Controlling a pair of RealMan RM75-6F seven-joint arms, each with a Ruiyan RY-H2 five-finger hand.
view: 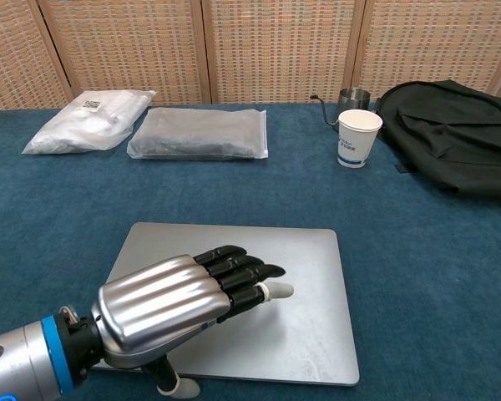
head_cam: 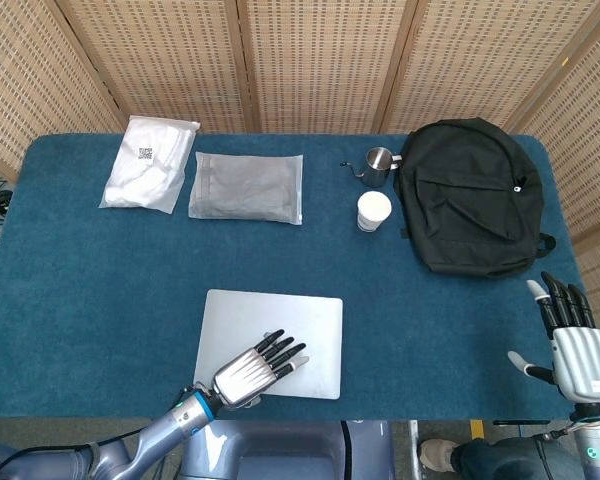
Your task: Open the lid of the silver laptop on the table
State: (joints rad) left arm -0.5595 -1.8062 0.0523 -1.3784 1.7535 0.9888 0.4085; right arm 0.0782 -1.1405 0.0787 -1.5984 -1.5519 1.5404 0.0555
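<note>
The silver laptop (head_cam: 280, 322) (view: 275, 255) lies shut and flat near the table's front edge. My left hand (head_cam: 260, 366) (view: 179, 305) hovers palm down over the lid's front part, fingers stretched out and pointing toward the far right; its thumb (view: 177, 385) hangs below at the laptop's front edge. It holds nothing. My right hand (head_cam: 575, 345) stands off the table's right front corner, fingers straight and spread, holding nothing; the chest view does not show it.
A white paper cup (head_cam: 373, 211) (view: 356, 138) and a small metal pitcher (head_cam: 378, 164) (view: 351, 101) stand beside a black backpack (head_cam: 472, 195) (view: 455, 134) at the back right. A grey pouch (head_cam: 247, 187) (view: 199, 133) and a white bag (head_cam: 151, 163) (view: 88, 121) lie at the back left.
</note>
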